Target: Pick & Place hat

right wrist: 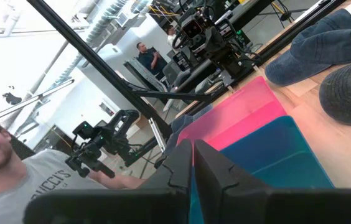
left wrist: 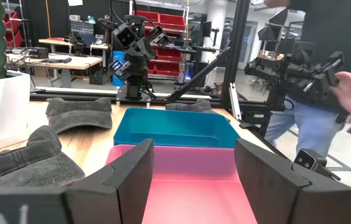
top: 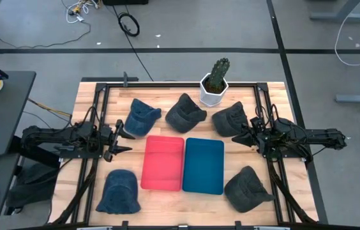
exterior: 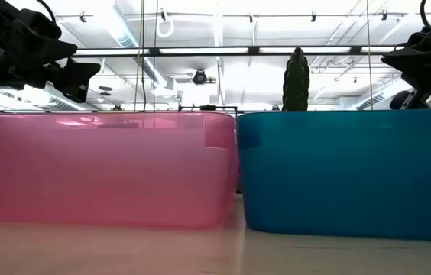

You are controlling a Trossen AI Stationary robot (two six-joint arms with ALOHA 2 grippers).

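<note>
From above, five soft denim caps ring the red plastic bin (top: 163, 162) and blue plastic bin (top: 203, 165) on the wooden counter (top: 88, 105); nearest the left pincer (top: 121, 140), open and empty, is a blue cap (top: 140, 117). Limp fabric (pinch the crown). Its wrist view confirms spread fingers. The right pincer (right wrist: 193, 160) is closed, holding nothing.

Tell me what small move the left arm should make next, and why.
Probably swing the left gripper toward the blue denim cap just beyond it and lower. Its fingers are open and empty, it hovers beside the pink plastic bin, and both that and the teal plastic bin hold no hats yet.
</note>
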